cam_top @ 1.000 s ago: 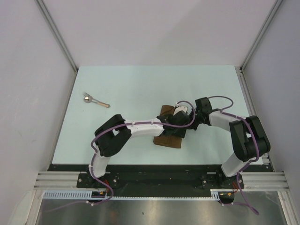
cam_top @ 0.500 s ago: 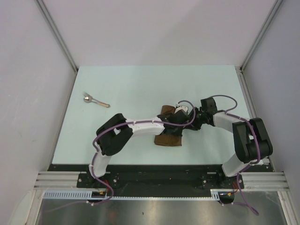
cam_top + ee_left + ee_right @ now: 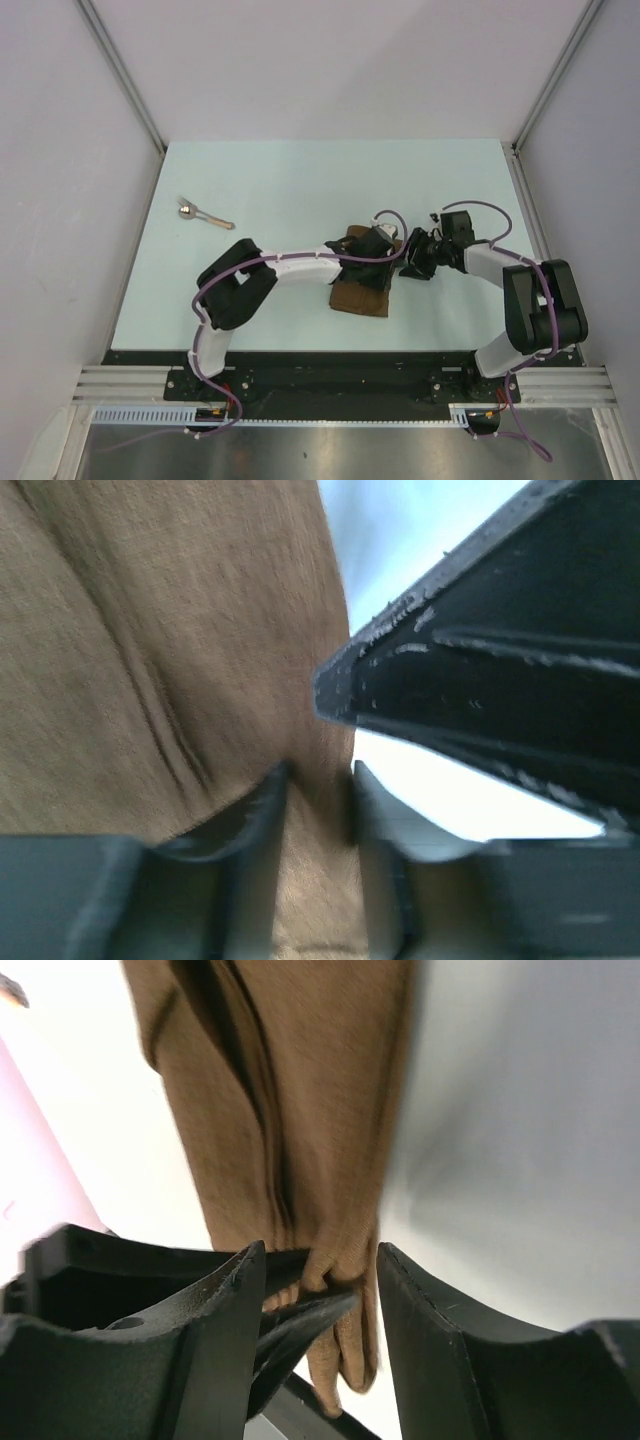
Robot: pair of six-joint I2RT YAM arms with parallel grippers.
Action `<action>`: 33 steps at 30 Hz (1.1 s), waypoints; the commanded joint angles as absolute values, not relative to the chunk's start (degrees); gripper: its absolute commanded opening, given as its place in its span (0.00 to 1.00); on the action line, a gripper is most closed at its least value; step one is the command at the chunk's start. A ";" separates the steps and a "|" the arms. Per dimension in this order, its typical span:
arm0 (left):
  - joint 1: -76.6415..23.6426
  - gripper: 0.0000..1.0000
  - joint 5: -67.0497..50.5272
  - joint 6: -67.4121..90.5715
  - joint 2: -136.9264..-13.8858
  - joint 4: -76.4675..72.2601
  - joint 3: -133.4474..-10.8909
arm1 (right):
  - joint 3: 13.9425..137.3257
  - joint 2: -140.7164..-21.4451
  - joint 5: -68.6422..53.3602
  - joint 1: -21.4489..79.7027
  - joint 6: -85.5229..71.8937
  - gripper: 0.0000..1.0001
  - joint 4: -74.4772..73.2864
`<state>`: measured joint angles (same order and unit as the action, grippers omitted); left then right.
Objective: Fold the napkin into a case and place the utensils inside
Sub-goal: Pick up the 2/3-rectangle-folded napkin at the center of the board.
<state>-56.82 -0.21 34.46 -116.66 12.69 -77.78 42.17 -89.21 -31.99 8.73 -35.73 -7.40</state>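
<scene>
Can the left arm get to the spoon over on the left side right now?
Probably straight away: the left end effector looks partly open at the napkin's edge, so it wouldn't have to let go first. And nothing lies between it and the spoon.

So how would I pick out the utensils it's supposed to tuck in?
Start at the pale table, then look to its far left. The utensils lie there alone: tiny, with a shiny silver head and slim tan handle, unlike the big brown napkin mid-table.
</scene>
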 commanded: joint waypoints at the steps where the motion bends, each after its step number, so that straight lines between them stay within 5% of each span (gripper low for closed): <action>1: -57.30 0.55 -4.22 33.67 -110.84 11.95 -74.97 | 40.70 -84.91 -29.80 7.83 -36.04 0.53 -9.39; 6: -58.79 0.65 -3.26 31.12 -107.76 16.87 -75.23 | 39.99 -81.39 -24.80 5.72 -34.37 0.54 -15.02; 15: -68.11 0.46 8.87 29.27 -111.17 28.56 -80.67 | 37.18 -74.98 -24.60 0.36 -31.20 0.56 -20.48; 33: -70.58 0.42 18.28 28.65 -121.29 34.28 -88.59 | 32.26 -69.34 -25.66 -1.67 -30.41 0.54 -20.22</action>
<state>-70.81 15.09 29.87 -119.50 32.77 -86.52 33.56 -70.48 -25.08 -1.52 -31.16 -21.08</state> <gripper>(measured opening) 0.449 0.543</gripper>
